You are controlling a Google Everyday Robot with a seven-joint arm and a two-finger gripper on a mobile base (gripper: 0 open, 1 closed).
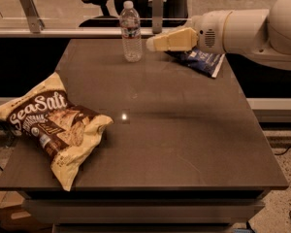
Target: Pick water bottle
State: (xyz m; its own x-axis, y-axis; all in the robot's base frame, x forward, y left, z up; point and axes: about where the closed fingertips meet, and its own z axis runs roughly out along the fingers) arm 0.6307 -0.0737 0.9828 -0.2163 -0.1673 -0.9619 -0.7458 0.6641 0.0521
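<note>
The water bottle (131,31) is small, clear and ribbed, with a white cap and a thin label band. It stands upright near the far edge of the dark table (184,130). My gripper (153,43) reaches in from the right on the white arm. Its cream fingertips sit just right of the bottle at about mid-height, a small gap away and not touching it.
A large Sea Salt chip bag (53,125) lies at the table's front left. A blue snack bag (203,61) lies at the far right, under my arm. A rail and an office chair stand behind the table.
</note>
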